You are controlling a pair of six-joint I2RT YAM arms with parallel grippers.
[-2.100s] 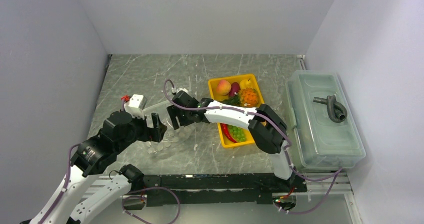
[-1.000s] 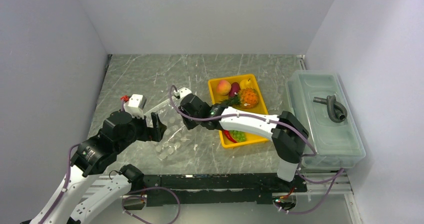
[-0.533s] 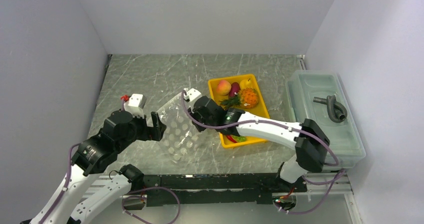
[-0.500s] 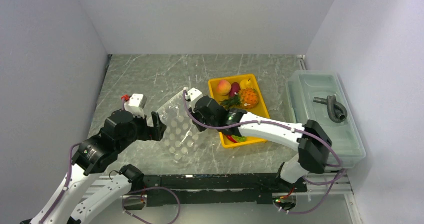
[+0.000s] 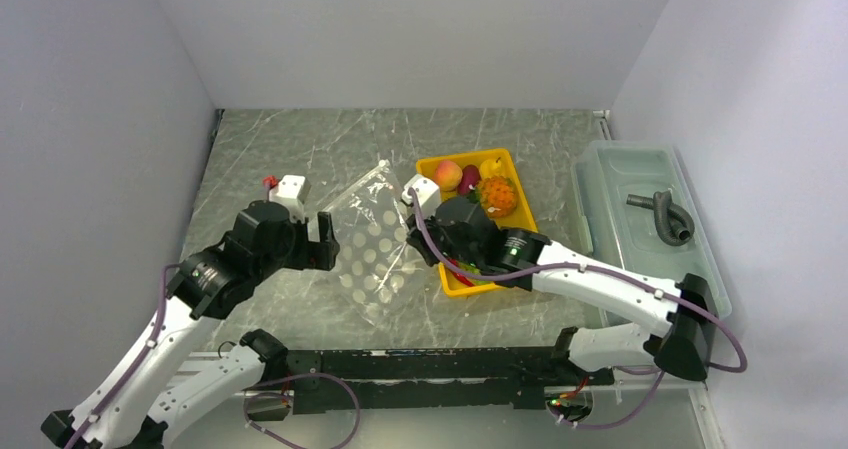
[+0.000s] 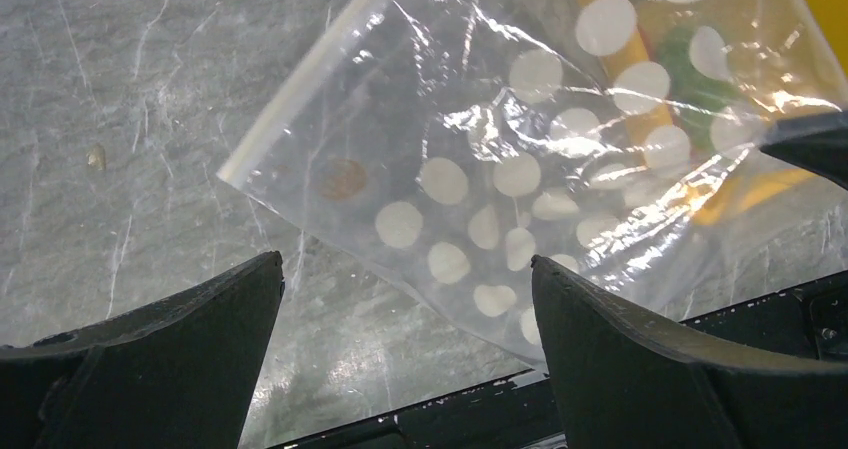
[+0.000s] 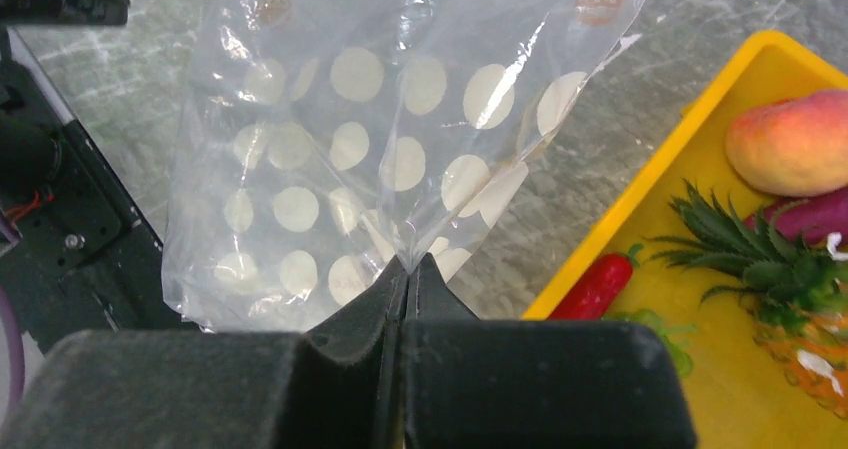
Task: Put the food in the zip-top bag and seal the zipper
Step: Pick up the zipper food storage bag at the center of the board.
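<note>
1. Your left end effector (image 5: 322,241) stands open over the grey marbled tabletop (image 5: 280,159). In the left wrist view its two dark fingers (image 6: 180,319) are spread wide with nothing between them.
2. The clear plastic zip-top bag printed with white polka dots (image 5: 372,244) lies just ahead of those open fingers, stretched between your two end effectors. Its pale press-strip zipper (image 6: 300,79) runs along the edge on the far left side. You cannot tell whether the bag's near edge touches a left finger.
3. Your right end effector (image 7: 405,269) is closed on a pinch of the bag's film at its right side, so the bag fans out away from the tips.
4. Just right of the bag sits the yellow rectangular tray (image 5: 432,174), holding the peach (image 5: 447,175), purple eggplant-like piece (image 5: 469,179), yellow pear (image 5: 491,166), orange pineapple with green leaves (image 5: 498,195), red chilli (image 7: 597,286) and green grapes (image 7: 650,329). None of this food is in the bag.
5. The translucent lidded bin (image 5: 640,259) stands farthest right.
</note>
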